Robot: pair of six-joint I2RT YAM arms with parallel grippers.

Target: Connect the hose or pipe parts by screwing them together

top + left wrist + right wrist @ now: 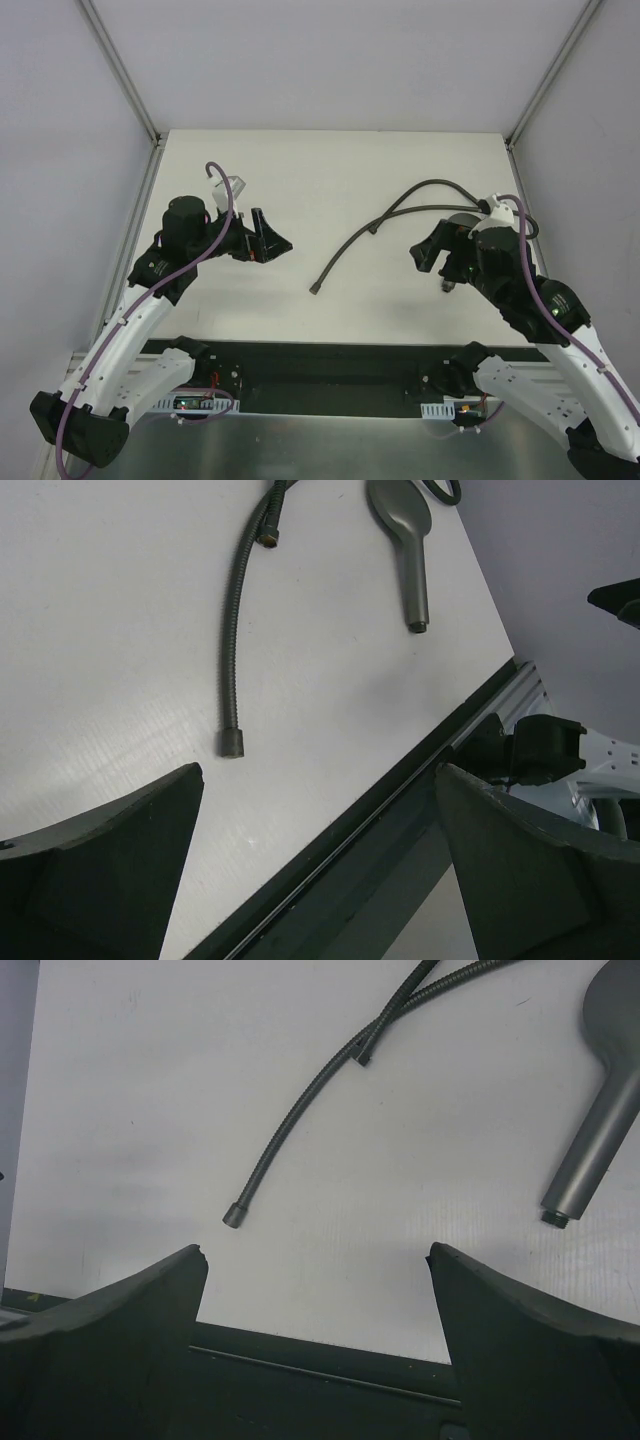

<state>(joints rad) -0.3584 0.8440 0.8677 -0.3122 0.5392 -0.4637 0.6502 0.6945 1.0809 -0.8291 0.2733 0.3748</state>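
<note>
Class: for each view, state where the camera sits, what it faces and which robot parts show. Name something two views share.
Top external: above and behind the robot, looking down on the table; left arm, right arm, left gripper, right gripper show.
Left wrist: on the left wrist, facing across the table to hose and shower head; own fingers show.
Right wrist: on the right wrist, facing down at both parts; own fingers show.
Shared: both wrist views show the hose's free end.

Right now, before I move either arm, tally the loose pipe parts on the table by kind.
Flexible hose: 1
Shower head: 1
Total: 2
</note>
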